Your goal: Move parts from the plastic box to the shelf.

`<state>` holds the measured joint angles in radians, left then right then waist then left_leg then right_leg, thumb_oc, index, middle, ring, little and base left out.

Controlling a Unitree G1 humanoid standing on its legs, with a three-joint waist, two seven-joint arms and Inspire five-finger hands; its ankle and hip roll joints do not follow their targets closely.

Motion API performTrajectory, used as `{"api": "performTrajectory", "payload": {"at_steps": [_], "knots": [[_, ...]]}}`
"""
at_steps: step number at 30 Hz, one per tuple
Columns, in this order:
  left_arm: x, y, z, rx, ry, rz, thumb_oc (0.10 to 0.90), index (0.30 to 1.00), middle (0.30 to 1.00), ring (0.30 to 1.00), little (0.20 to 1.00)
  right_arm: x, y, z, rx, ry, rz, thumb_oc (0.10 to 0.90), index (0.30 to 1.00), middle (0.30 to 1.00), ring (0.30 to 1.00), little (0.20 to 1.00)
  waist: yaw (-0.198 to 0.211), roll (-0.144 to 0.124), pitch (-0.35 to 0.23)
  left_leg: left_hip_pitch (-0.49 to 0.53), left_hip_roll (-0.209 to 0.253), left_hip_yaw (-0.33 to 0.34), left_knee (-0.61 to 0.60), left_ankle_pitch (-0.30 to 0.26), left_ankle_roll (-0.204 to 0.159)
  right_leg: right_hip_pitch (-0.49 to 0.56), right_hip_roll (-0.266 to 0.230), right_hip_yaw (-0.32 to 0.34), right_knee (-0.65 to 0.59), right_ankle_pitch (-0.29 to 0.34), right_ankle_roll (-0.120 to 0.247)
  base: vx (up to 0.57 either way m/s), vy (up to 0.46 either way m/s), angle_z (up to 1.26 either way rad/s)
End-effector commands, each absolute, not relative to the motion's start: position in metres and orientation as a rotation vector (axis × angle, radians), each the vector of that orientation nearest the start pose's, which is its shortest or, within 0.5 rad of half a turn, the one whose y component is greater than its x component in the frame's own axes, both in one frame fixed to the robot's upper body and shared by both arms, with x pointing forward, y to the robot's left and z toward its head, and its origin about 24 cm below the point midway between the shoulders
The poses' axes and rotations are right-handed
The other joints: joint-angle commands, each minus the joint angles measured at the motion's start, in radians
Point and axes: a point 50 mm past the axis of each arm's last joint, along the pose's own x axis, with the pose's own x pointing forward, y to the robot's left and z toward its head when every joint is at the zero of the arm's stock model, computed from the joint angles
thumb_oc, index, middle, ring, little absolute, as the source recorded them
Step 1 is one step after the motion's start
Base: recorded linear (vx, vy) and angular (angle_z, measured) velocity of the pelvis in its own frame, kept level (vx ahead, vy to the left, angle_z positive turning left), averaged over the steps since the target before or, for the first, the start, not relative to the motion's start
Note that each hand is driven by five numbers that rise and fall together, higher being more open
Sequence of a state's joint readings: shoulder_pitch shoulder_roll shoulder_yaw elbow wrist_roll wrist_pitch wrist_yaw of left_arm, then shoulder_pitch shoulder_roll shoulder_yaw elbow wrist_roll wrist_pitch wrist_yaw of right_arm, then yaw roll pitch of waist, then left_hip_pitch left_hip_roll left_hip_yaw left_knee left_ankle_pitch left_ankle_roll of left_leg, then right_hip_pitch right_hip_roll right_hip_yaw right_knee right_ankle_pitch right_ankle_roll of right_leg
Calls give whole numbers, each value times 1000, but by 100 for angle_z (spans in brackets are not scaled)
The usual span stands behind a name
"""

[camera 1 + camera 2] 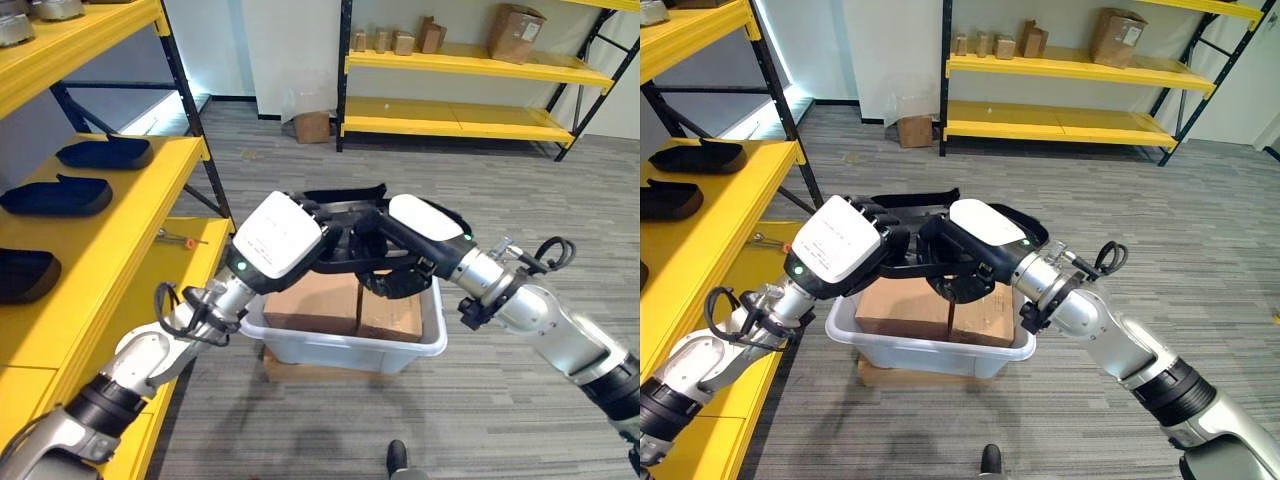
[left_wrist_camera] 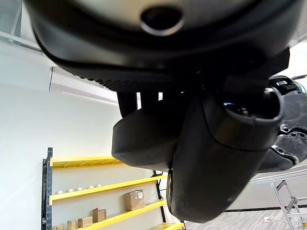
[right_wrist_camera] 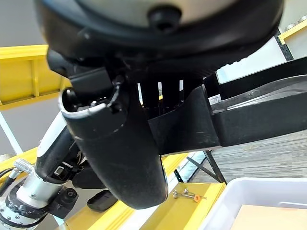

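left eye view: both hands on a black part above the plastic box

left eye view showed the two arms meeting over the white plastic box (image 1: 330, 350), which sat on the grey floor (image 1: 450, 200) just beside the yellow shelf (image 1: 130, 230). a long black part (image 1: 345, 200) was held between the hands, lifted clear of the box and roughly level. the left hand (image 1: 325, 235) had its fingers curled round the part's near left end; the left wrist view showed the thumb (image 2: 216, 158) and fingers wrapped on the dark piece. the right hand (image 1: 385, 250) gripped the same part from the other side, and the right wrist view showed its fingers (image 3: 163, 93) hooked over the part's edge with the thumb (image 3: 120, 153) in front.

inside the box lay brown cardboard boxes (image 1: 340, 305), side by side, under the hands. another flat piece of cardboard (image 1: 300, 372) lay beneath the plastic box.

on the shelf to the left, three more black parts (image 1: 60, 195) lay in a row, well apart from the hands. a small tool with an orange tip (image 1: 180, 238) lay on the lower level of the shelf near the box. a second yellow rack (image 1: 470, 90) stood by the far wall with cardboard cartons (image 1: 515, 32) on it.
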<state>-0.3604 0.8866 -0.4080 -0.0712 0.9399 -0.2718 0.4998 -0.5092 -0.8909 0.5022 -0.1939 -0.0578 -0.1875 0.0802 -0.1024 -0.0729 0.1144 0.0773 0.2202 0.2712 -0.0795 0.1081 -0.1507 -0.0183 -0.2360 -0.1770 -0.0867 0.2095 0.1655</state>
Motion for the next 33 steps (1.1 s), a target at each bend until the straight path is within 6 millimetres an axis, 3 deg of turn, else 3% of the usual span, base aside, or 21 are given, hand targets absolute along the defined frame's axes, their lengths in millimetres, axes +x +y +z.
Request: {"api": "performTrajectory", "payload": {"at_steps": [1, 4, 5, 6, 7, 16, 21, 24, 29, 33], "knots": [[280, 184, 178, 1609, -1040, -23, 400, 300, 300, 300, 300, 249, -119, 277, -771, -1116, 497, 400, 300, 300, 300, 300, 6, -20, -63, 67, 28, -5, -8, -93, -5, 65, -41, -17, 25, -79, 77, 0, 0, 0], [280, 185, 176, 1600, -1028, -18, 400, 300, 300, 300, 300, 250, -123, 276, -746, -1110, 471, 400, 300, 300, 300, 300, 4, -18, -63, 66, 28, -6, -8, -93, -4, 66, -41, -18, 25, -80, 76, 0, 0, 0], [279, 185, 176, 1600, -1028, -19, 400, 300, 300, 300, 300, 250, -123, 276, -745, -1109, 471, 455, 377, 377, 377, 377, 4, -18, -63, 66, 28, -6, -8, -93, -4, 66, -41, -18, 25, -80, 76, 0, 0, 0], [279, 186, 175, 1598, -1022, -12, 400, 300, 300, 300, 300, 251, -126, 275, -725, -1095, 460, 641, 638, 638, 638, 638, 3, -17, -62, 66, 27, -6, -8, -93, -4, 66, -41, -19, 26, -80, 76, 0, 0, 0], [279, 187, 174, 1596, -1016, -8, 400, 300, 300, 300, 300, 251, -128, 272, -707, -1081, 454, 900, 1000, 1000, 1000, 1000, 3, -17, -64, 67, 27, -6, -8, -93, -4, 66, -40, -18, 26, -80, 76, 0, 0, 0], [267, 218, 146, 1568, -806, 44, 400, 300, 300, 300, 300, 245, -171, 235, -437, -900, 305, 900, 1000, 1000, 1000, 1000, -6, -2, -56, 64, 25, -8, -8, -93, -1, 64, -42, -21, 31, -86, 72, 0, -1, -1], [248, 244, 125, 1540, -646, 97, 400, 300, 300, 300, 300, 231, -196, 207, -295, -786, 216, 900, 1000, 1000, 1000, 1000, -9, 15, -51, 56, 25, -14, -8, -88, -2, 61, -44, -26, 37, -92, 70, -4, -12, -2], [226, 270, 108, 1447, -491, 221, 400, 300, 300, 300, 300, 218, -217, 177, -167, -655, 131, 900, 1000, 1000, 1000, 1000, -8, 39, -44, 47, 29, -22, -8, -76, -8, 61, -40, -38, 42, -103, 63, -27, -38, 6], [214, 278, 102, 1341, -431, 315, 400, 300, 300, 300, 300, 217, -222, 169, -175, -614, 100, 900, 1000, 1000, 1000, 1000, -1, 56, -42, 42, 42, -36, -8, -63, -11, 59, -28, -48, 75, -131, 48, -30, -45, 7], [213, 270, 99, 1234, -432, 354, 400, 300, 300, 300, 300, 222, -215, 171, -192, -619, 127, 900, 1000, 1000, 1000, 1000, 11, 66, -27, 32, 66, -60, 0, -39, -15, 50, -5, -59, 135, -179, 25, -70, -91, 9]]}}
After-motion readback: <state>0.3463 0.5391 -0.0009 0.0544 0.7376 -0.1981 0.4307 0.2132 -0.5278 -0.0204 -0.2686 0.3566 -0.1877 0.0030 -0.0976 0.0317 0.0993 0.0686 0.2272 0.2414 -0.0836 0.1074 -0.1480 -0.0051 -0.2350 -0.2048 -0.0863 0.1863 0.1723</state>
